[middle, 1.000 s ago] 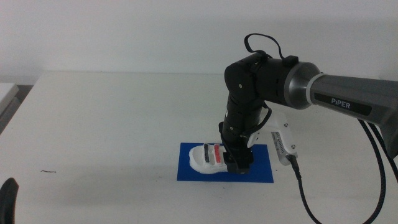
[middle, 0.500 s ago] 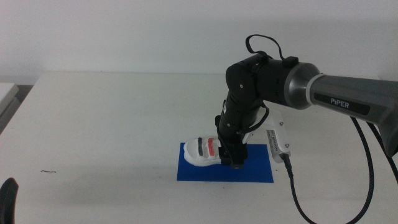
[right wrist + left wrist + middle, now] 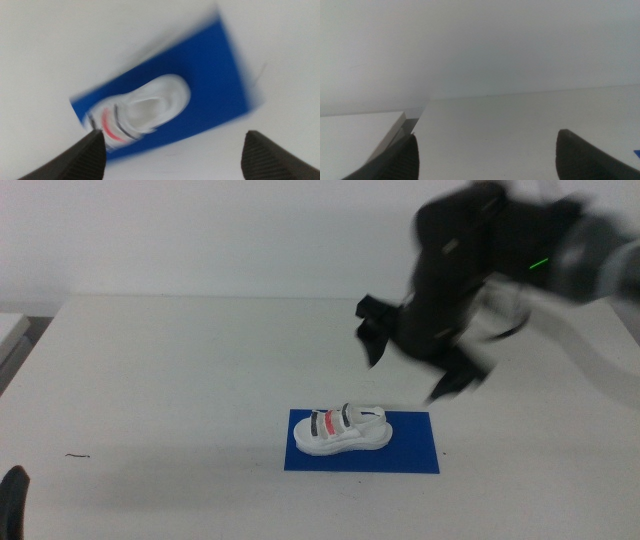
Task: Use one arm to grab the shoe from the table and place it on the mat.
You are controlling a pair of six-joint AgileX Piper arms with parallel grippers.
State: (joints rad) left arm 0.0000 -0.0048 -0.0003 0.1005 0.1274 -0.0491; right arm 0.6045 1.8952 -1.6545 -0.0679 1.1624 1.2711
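Observation:
The white sandal with two black straps and a red one lies flat on the deep-blue mat, towards its left half. It shows in the right wrist view on the mat, blurred. The right arm is blurred, raised well above and to the right of the shoe. Its gripper is open and empty, jaws wide apart. The left gripper waits at the table's near left corner, open and empty; a jaw tip shows in the middle view.
The white table stretches all round the mat. A small dark speck lies near the front left. A second pale surface adjoins the table's left edge.
The right gripper has let go of the shoe and risen fast up and to the right. The shoe now rests on the mat alone.

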